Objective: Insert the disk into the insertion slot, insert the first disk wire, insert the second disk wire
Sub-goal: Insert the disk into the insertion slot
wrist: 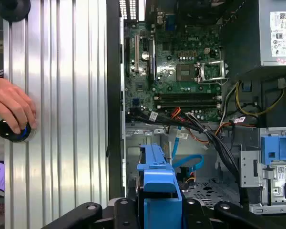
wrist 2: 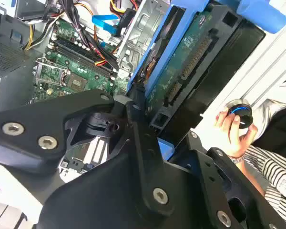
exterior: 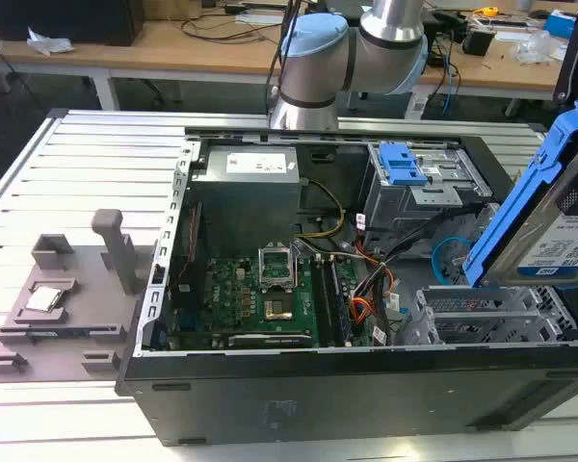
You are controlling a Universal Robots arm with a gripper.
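The disk [exterior: 557,241], silver with a white label in a bright blue carrier, hangs tilted above the case at the exterior view's right. My gripper [wrist 2: 142,125] is shut on it, black fingers clamping the carrier; the disk's green circuit side [wrist 2: 181,71] faces the second wrist view. In the first wrist view the carrier's blue end [wrist: 157,183] sits over the insertion slot [wrist: 207,190], a light-grey perforated cage [exterior: 477,313]. The second disk wire [wrist: 188,161], a flat light-blue loop [exterior: 447,252], lies beside the slot. The first disk wire [exterior: 364,306], orange, red and black, lies near the motherboard's edge.
The open case holds a green motherboard [exterior: 265,289], a grey power supply [exterior: 246,188] and a larger grey cage with a blue clip [exterior: 419,178]. A grey fixture plate [exterior: 67,308] lies outside at the exterior view's left. A person's hand [wrist: 12,109] rests on a round knob beside the case.
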